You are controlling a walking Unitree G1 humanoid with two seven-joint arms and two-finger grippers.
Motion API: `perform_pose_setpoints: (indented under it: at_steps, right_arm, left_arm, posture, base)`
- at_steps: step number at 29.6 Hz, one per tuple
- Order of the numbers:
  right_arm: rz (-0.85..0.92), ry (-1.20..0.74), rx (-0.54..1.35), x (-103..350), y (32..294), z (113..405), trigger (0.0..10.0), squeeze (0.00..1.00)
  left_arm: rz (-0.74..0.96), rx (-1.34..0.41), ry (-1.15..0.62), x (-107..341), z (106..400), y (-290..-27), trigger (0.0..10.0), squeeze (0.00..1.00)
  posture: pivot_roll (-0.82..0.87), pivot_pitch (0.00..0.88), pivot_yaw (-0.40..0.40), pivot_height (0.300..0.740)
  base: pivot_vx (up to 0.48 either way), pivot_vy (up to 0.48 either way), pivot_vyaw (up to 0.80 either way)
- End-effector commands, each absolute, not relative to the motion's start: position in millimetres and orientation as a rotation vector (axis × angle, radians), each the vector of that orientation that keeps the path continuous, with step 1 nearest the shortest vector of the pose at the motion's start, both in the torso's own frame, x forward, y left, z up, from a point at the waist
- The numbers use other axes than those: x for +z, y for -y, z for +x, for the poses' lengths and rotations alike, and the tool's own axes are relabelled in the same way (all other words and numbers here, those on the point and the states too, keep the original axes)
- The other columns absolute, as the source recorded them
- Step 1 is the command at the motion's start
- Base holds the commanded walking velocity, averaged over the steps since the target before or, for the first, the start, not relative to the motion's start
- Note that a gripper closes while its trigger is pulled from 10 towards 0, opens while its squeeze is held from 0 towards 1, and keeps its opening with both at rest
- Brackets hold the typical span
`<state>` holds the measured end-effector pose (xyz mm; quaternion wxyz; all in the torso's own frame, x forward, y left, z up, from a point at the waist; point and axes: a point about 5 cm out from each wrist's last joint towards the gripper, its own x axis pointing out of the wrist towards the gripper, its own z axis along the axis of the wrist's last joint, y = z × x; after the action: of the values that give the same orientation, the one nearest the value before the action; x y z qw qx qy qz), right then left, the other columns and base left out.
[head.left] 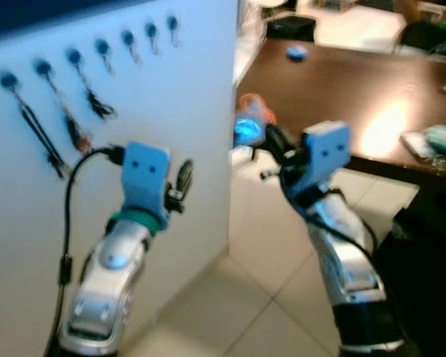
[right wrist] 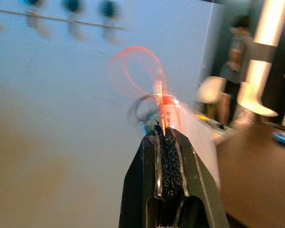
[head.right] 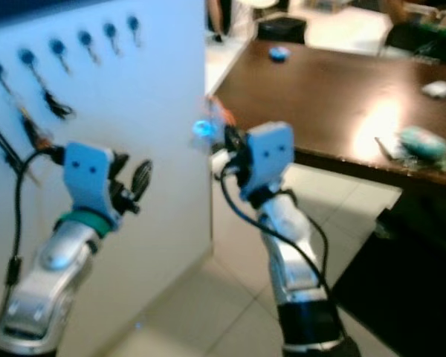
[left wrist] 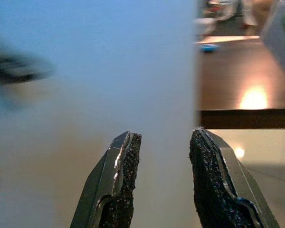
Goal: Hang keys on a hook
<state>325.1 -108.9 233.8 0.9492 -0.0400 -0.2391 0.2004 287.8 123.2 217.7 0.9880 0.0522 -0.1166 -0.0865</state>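
Observation:
A white wall panel (head.left: pixel 178 97) carries a row of blue hooks (head.left: pixel 102 47). The leftmost ones hold dark lanyards and keys (head.left: pixel 97 104); the hooks nearest the panel's edge (head.left: pixel 172 22) look bare. My right gripper (head.left: pixel 271 137) is raised just past the panel's right edge. It is shut on a bunch of keys (right wrist: pixel 145 107) with an orange loop (right wrist: pixel 137 66) and a bright blue tag (head.left: pixel 245 130). In the right wrist view the loop points toward the panel, below the hooks. My left gripper (left wrist: pixel 164 137) is open and empty, close to the panel below the hooks.
A dark brown table (head.left: pixel 334 82) stands to the right behind the panel, with a small blue object (head.left: pixel 297 52) and green items (head.left: pixel 442 137) on it. Pale floor tiles (head.left: pixel 260 297) lie below. A person (right wrist: pixel 237 42) stands far off by a white chair (right wrist: pixel 213 90).

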Motion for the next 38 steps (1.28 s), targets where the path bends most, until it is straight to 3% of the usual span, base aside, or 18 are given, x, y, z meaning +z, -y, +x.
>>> perform_pose_setpoints:
  at_steps: [1, 7, 19, 25, 30, 38]
  right_arm:
    - [-0.073, 0.481, 0.468, 231.0, 98.3, 320.8, 10.0, 0.0]
    - [-0.058, 0.451, 0.542, 224.1, 95.2, 315.3, 10.0, 0.0]
    - [-0.089, 0.425, 0.565, 218.8, 104.6, 313.6, 10.0, 0.0]
    - [-0.088, 0.463, 0.568, 232.2, 105.2, 317.1, 10.0, 0.0]
    - [0.015, 0.478, 0.669, 246.5, 97.3, 318.4, 10.0, 0.0]
    - [0.006, 0.479, 0.863, 256.9, 65.7, 326.5, 10.0, 0.0]
  left_arm:
    - [0.102, -0.145, 0.208, 212.1, 286.0, -131.5, 10.0, 0.0]
    - [0.094, -0.171, 0.223, 210.7, 279.1, -136.3, 10.0, 0.0]
    - [0.143, -0.411, 0.294, 219.2, 245.3, -124.6, 10.0, 0.0]
    - [0.178, -0.385, 0.355, 231.1, 247.4, -121.2, 10.0, 0.0]
    - [0.197, -0.276, 0.415, 244.7, 256.5, -125.7, 10.0, 0.0]
    - [0.092, -0.182, 0.413, 252.2, 266.3, -129.4, 10.0, 0.0]
  posture:
    - [-0.06, 0.0, 0.097, 0.74]
    - [-0.07, 0.0, 0.097, 0.74]
    - [-0.06, 0.0, 0.087, 0.74]
    - [-0.06, 0.0, 0.083, 0.74]
    - [-0.05, 0.0, 0.08, 0.74]
    - [-0.04, 0.0, 0.055, 0.74]
  base:
    - [0.0, 0.0, 0.0]
    - [0.0, 0.0, 0.0]
    - [0.0, 0.0, 0.0]
    - [0.0, 0.0, 0.0]
    - [0.0, 0.0, 0.0]
    - [0.0, 0.0, 0.0]
